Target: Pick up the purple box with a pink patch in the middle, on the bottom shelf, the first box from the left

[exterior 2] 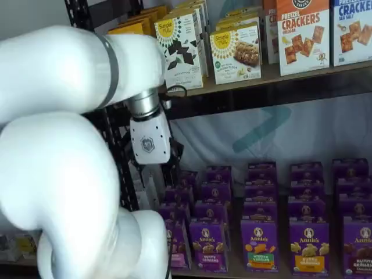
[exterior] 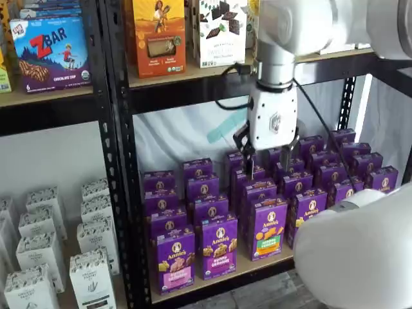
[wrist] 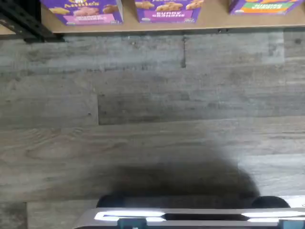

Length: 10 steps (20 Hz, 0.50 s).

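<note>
The purple box point(exterior: 175, 261) with a pink band across its lower middle stands upright at the front left of the bottom shelf point(exterior: 248, 270). Its lower part also shows in the wrist view point(wrist: 88, 12), on the tan shelf board point(wrist: 209, 26). In a shelf view it is mostly hidden behind the arm point(exterior 2: 176, 247). My gripper point(exterior: 267, 164) hangs above the purple boxes, up and to the right of the pink-banded box and well apart from it. A gap shows between its two black fingers, and nothing is held. Its white body also shows in a shelf view point(exterior 2: 150, 142).
A purple box without a pink band point(exterior: 219, 248) and one with a green-orange patch point(exterior: 269, 228) stand beside the target, with several rows of purple boxes behind. Black perforated uprights point(exterior: 122, 193) frame the rack. White cartons point(exterior: 90, 270) fill the neighbouring rack. Grey plank floor point(wrist: 152, 119) lies in front.
</note>
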Motion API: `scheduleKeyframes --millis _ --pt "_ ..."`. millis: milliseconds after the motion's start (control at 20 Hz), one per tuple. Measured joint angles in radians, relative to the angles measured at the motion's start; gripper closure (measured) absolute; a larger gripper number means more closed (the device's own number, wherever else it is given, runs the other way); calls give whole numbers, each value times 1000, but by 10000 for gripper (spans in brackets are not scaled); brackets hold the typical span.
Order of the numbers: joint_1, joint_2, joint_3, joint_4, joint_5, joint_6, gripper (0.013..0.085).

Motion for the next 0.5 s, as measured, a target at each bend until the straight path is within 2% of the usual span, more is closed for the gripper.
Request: scheduleKeyframes --millis 250,500 --pt "31 24 80 -21 -126 40 130" --pt "68 102 141 -36 -250 86 130"
